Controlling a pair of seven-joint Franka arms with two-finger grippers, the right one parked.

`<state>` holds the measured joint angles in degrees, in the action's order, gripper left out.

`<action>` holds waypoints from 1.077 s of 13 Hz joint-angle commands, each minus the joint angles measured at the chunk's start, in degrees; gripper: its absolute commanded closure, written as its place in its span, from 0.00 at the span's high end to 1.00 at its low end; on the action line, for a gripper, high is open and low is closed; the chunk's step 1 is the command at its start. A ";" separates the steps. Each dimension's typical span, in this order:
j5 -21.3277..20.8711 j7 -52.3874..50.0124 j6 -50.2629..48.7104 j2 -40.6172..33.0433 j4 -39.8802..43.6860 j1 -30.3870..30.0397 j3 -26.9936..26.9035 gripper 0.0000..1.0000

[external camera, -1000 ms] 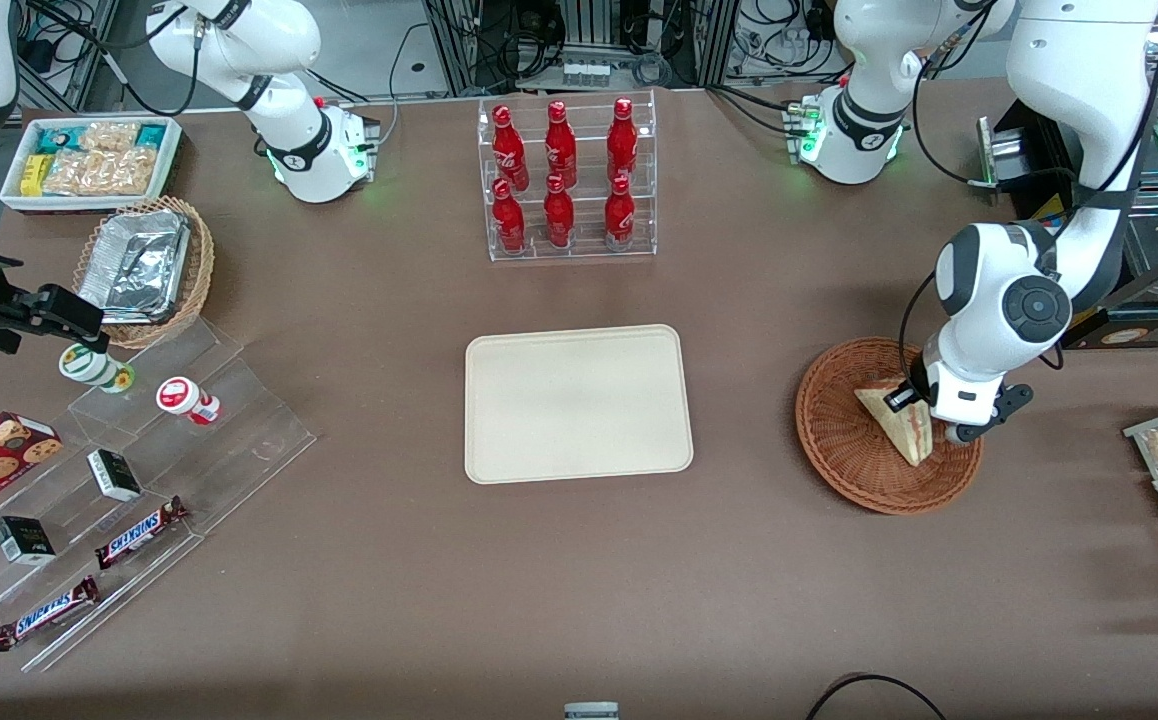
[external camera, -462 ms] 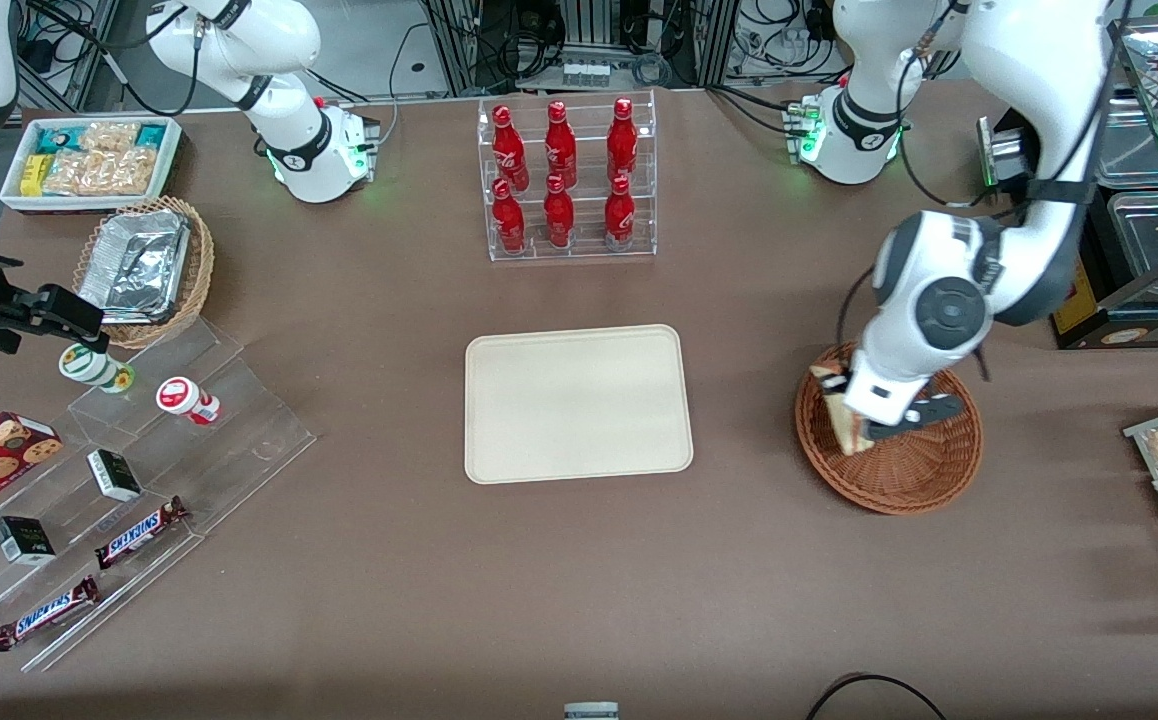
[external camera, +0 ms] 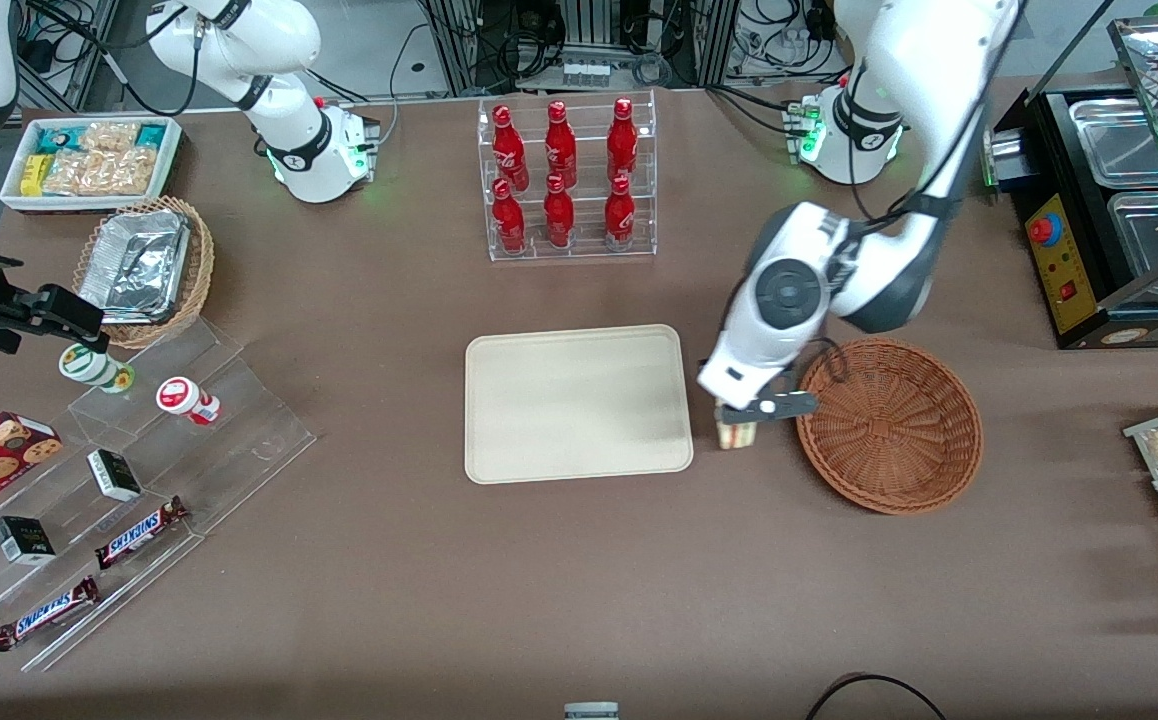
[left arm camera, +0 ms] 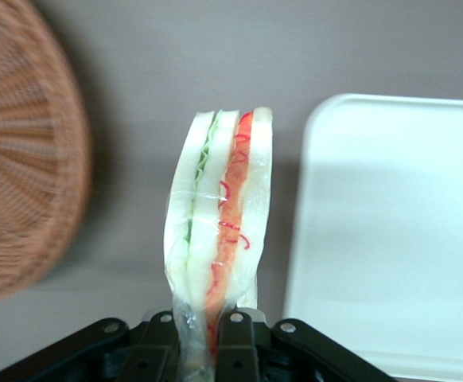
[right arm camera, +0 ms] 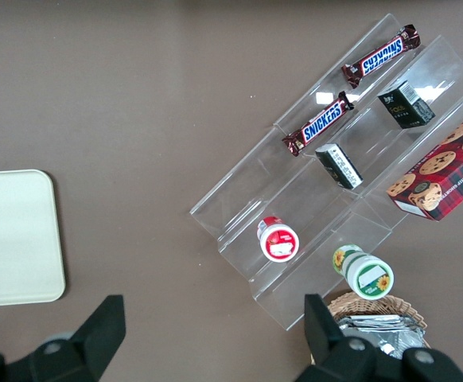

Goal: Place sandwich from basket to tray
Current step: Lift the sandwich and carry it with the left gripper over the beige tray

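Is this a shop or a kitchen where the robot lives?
Probably a pretend snack shop set up in a lab: red bottles in a clear rack, Snickers bars on clear steps, cables at the table's edge. The gripper holds the sandwich between basket and tray.

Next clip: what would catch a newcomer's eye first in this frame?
The left arm's pincer stands out, shut on the clear-wrapped sandwich and hanging over bare table in the gap between the woven basket and the cream tray. Farther from the front camera than the tray, a clear rack of six red bottles draws the eye too.
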<state>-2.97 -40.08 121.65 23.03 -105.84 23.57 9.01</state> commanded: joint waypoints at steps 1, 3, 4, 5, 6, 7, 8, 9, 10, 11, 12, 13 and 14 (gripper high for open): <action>0.33 -4.55 -1.95 6.31 8.26 4.72 -0.84 0.00; 0.24 -9.12 -2.03 10.00 13.35 8.06 -0.84 0.00; 0.24 -11.49 -2.03 11.85 15.64 9.90 -0.92 0.00; 0.24 -13.34 -2.03 13.61 17.40 11.22 -0.92 0.00; 0.15 -15.01 -1.95 15.45 19.34 12.63 -0.92 0.00; 0.15 -16.25 -1.95 17.21 21.62 13.51 -0.92 0.00; 0.15 -17.22 -1.86 18.79 23.64 14.39 -0.92 0.00; 0.15 -17.92 -1.77 20.03 25.05 15.18 -0.92 0.00; 0.15 -18.62 -1.68 21.08 26.46 15.89 -0.92 0.00; 0.15 -19.50 -1.60 22.14 27.69 16.50 -0.92 0.00; 0.07 -20.03 -1.60 23.02 28.66 16.77 -0.92 0.00; 0.07 -20.39 -1.60 23.29 28.93 16.95 -0.92 0.00; -0.02 -20.74 -1.60 23.29 28.94 17.21 -0.92 0.00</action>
<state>-2.97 -59.12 121.58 44.95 -79.89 39.57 8.91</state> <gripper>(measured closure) 0.850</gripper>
